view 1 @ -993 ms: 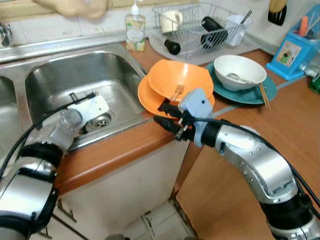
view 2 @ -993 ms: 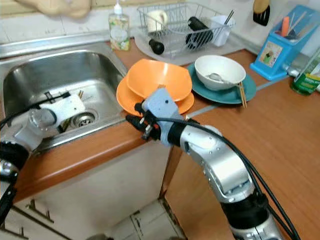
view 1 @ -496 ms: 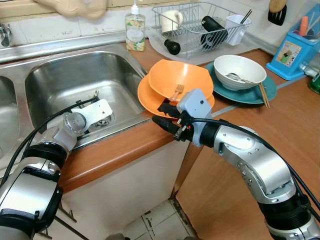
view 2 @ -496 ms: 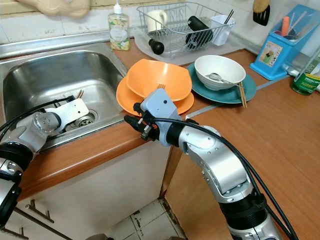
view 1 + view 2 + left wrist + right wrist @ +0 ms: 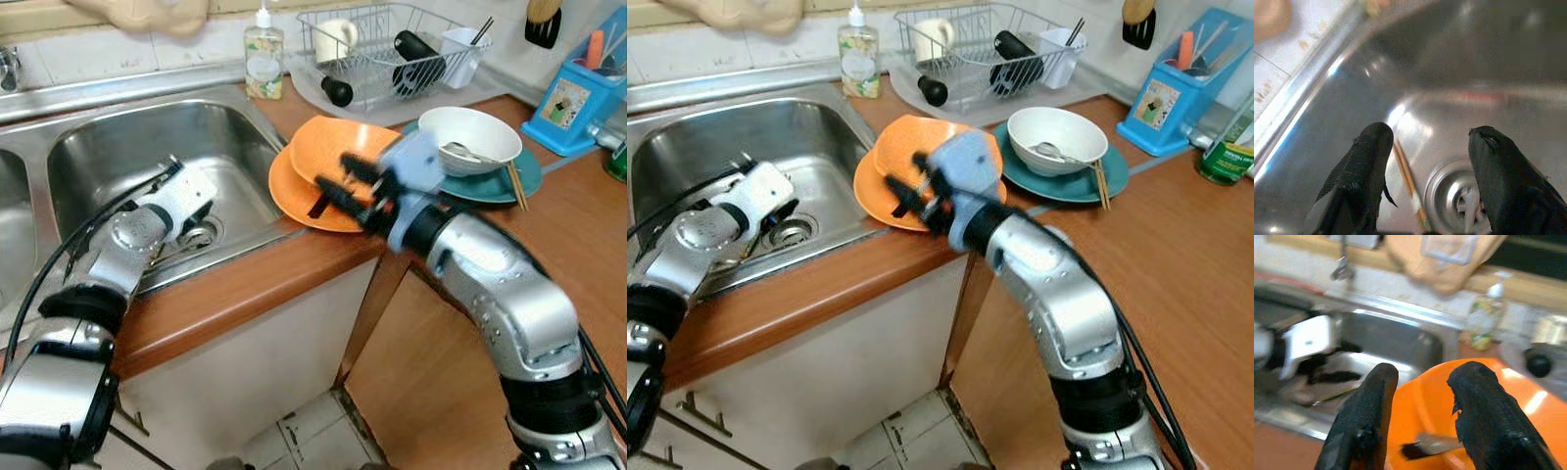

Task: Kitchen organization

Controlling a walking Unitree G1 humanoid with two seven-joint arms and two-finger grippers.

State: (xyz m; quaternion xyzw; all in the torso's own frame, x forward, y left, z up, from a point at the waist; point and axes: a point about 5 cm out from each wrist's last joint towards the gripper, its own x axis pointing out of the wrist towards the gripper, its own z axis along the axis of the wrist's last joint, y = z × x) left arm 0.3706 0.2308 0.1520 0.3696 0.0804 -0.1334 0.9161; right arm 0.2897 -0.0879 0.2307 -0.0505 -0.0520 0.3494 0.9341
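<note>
Left end effector [image 5: 1422, 166] hangs open and empty inside the sink [image 5: 118, 147], straddling thin, slippery chopsticks [image 5: 1408, 183] beside the drain; pinch mid-length. Right end effector [image 5: 1420, 421], open and empty, hovers over the orange bowl [image 5: 1488, 401] beside the sink.

I see an orange bowl [image 5: 945, 157] stacked on an orange plate [image 5: 872, 196] at the counter edge beside the sink. A pair of chopsticks [image 5: 1409, 188] lies in the basin, next to the drain.

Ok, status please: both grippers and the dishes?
Left gripper open, in sink over chopsticks. Right gripper open above orange bowl. Nothing held.
</note>
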